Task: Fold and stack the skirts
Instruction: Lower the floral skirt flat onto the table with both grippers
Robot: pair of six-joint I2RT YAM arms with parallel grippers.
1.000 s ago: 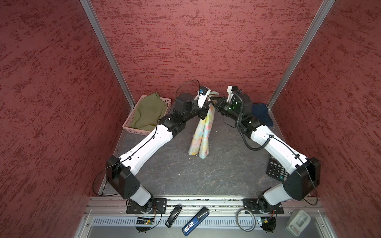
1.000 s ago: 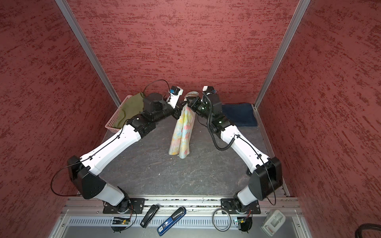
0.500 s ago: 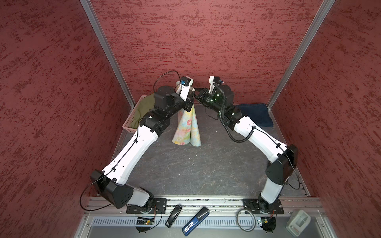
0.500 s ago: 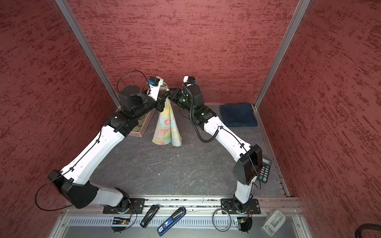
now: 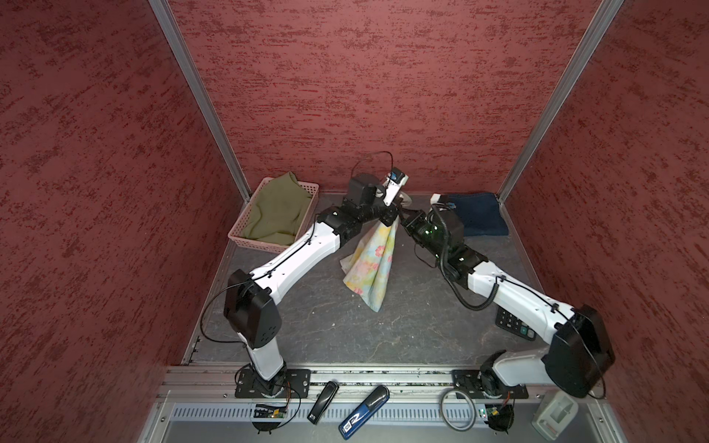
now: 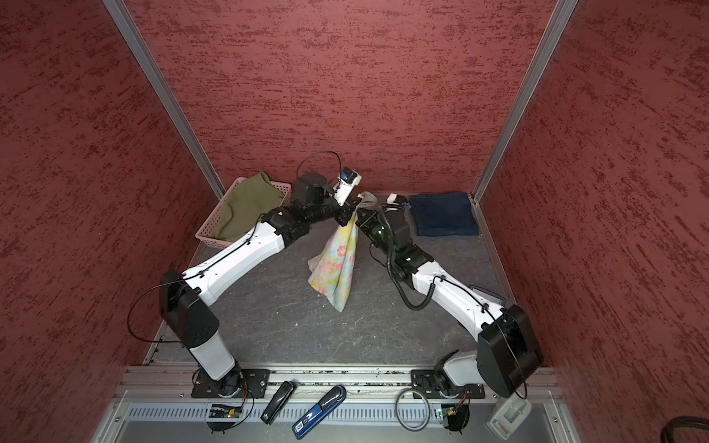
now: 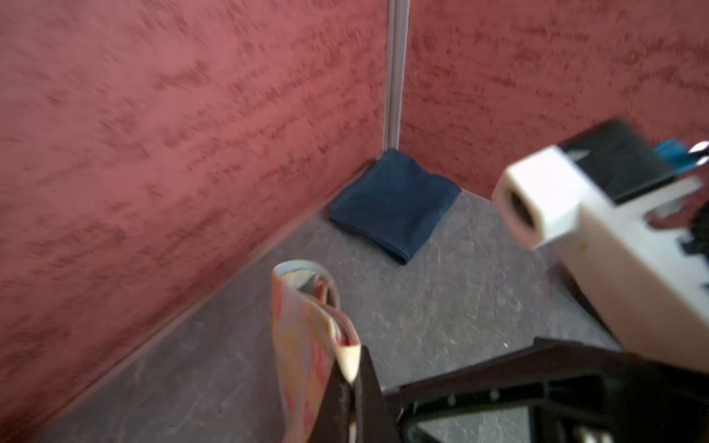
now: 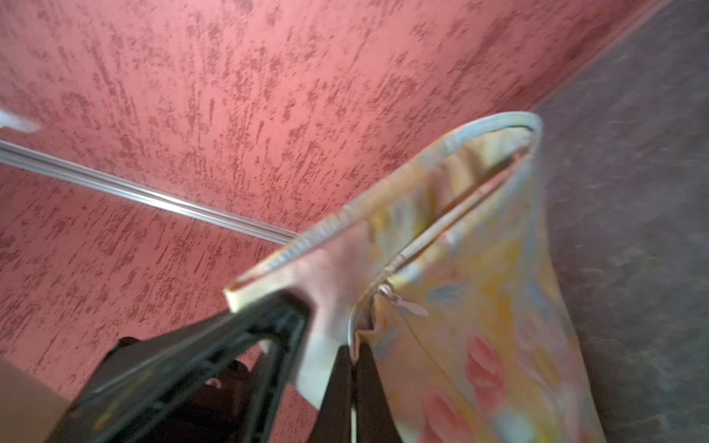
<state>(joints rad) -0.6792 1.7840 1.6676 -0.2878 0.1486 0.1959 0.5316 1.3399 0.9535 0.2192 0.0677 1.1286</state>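
Observation:
The pastel floral skirt (image 5: pixel 370 264) (image 6: pixel 339 261) hangs in the air over the middle of the table, its lower corner near the surface. My left gripper (image 5: pixel 393 218) (image 7: pixel 351 368) is shut on its waistband (image 7: pixel 303 337). My right gripper (image 5: pixel 403 225) (image 8: pixel 355 349) is shut on the same waistband (image 8: pixel 479 268) right beside it, near the zipper. The olive green skirt (image 5: pixel 278 209) lies crumpled in the pink basket (image 5: pixel 251 241) at the back left. The dark blue skirt (image 5: pixel 477 214) (image 7: pixel 391 203) lies folded in the back right corner.
Red walls close in the table on three sides. A black calculator (image 5: pixel 514 324) lies partly under the right arm. On the front rail sit a black stapler (image 5: pixel 324 397), a blue device (image 5: pixel 364 412), a cable coil (image 5: pixel 458 408) and a white device (image 5: pixel 554 416).
Both grippers, still shut on the floral skirt, swung it up and toward the back left, then back right and lower to the middle. The cloth hangs slanted.

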